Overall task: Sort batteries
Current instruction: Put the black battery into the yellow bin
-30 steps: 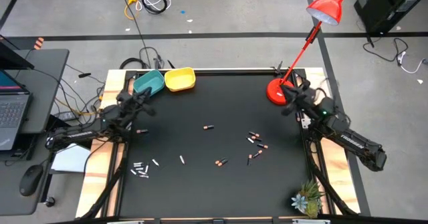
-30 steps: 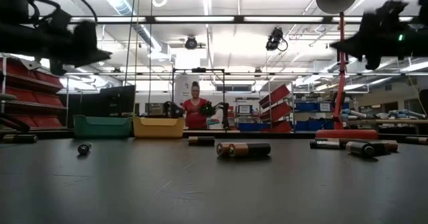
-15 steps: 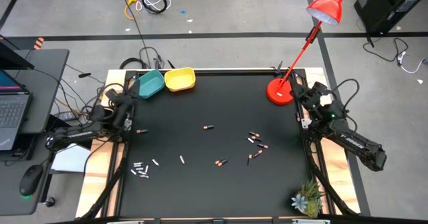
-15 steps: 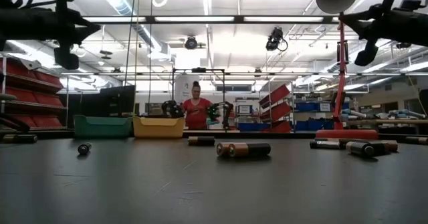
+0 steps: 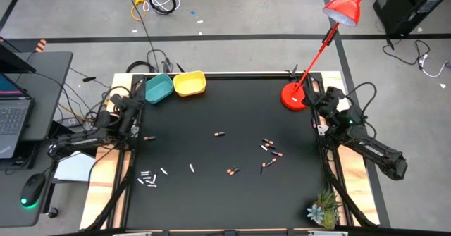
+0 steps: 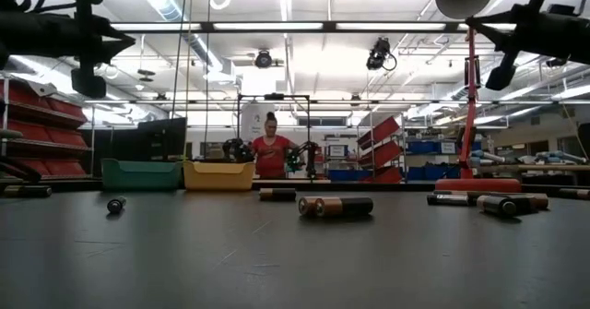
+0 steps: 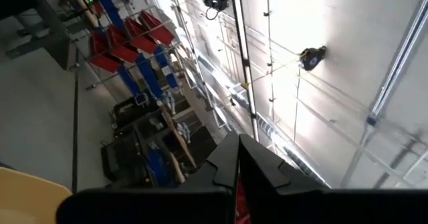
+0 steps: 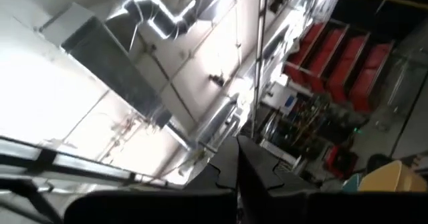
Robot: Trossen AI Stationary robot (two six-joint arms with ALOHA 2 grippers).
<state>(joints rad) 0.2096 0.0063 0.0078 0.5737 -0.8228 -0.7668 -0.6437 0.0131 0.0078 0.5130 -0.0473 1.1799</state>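
We're sitting w/ both arms pulled back at the table edges, nothing in either tool. Left gripper is hanging over the left rim just beside the teal bowl, fingers pressed together, tips touching in the left wrist view, pointing roughly level, inward across the table. Right gripper is parked by the red lamp base at the right edge, fingers likewise pressed together & empty. The batteries are all lying flat on the black table, none in the teal bowl or the yellow bowl as far as we're seeing. They're splitting into groups: a dark copper-ended cluster right of centre, closer to the right arm; a whitish bunch near the front-left corner, closer to the left arm; singles between, incl. one dark one just inboard of the left gripper. In the low view a dark pair is lying side-on, long axis across the table. We're judging that the nearest pick is that lone dark cell for the left arm: it's lying table-inward & toward the front from the gripper, so the wrist needs tipping down first, then lining the fingers across the cell's short side.
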